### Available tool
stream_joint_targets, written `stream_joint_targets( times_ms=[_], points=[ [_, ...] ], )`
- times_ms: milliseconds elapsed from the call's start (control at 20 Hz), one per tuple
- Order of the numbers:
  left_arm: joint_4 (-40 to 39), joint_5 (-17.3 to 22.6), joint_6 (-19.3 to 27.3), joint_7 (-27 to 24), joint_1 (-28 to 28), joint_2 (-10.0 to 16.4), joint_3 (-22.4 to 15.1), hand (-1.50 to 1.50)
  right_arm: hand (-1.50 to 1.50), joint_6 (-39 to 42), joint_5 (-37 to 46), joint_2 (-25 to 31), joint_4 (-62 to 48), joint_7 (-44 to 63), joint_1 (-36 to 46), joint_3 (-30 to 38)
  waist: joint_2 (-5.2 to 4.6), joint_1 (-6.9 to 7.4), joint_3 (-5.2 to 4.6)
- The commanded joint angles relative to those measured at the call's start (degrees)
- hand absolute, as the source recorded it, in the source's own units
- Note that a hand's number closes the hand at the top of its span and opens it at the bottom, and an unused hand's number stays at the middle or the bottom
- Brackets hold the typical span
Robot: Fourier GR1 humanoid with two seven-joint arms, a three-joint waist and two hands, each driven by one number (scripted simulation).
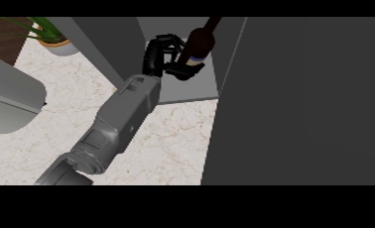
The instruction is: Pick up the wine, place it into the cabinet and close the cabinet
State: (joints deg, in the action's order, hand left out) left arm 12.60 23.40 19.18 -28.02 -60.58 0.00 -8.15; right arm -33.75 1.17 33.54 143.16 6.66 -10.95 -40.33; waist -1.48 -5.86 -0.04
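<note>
A dark wine bottle [199, 43] stands tilted inside the open cabinet [192, 93], its neck pointing up and to the right. My left hand [162, 53] reaches into the cabinet from the lower left. Its fingers and thumb curl round the bottle's lower body, near a pale label band. The bottle's base is hidden behind the thumb, so I cannot tell whether it rests on the grey shelf floor. The cabinet's dark door [293, 103] stands open and fills the right side of the view. My right hand does not show.
A potted green plant [50, 37] stands at the far left on the marble counter [168, 138]. A grey rounded object [18, 100] lies at the left edge. The cabinet's left wall [102, 43] runs close beside my forearm.
</note>
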Motion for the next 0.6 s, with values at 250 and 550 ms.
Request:
stream_joint_targets(
  times_ms=[250,550],
  points=[
    [-5.0,-1.3,3.9,-2.4,-4.0,2.4,1.1,-1.50,-1.50,1.6,-3.0,0.9,7.4,-0.2,-3.1,-1.3,-0.32,-0.50,-0.01],
    [-7.5,-2.8,6.1,-4.8,-3.8,4.4,0.5,-1.50,-1.50,2.7,-3.1,1.2,7.3,-1.5,-3.5,-2.1,-0.90,-1.53,-0.10]
  ],
)
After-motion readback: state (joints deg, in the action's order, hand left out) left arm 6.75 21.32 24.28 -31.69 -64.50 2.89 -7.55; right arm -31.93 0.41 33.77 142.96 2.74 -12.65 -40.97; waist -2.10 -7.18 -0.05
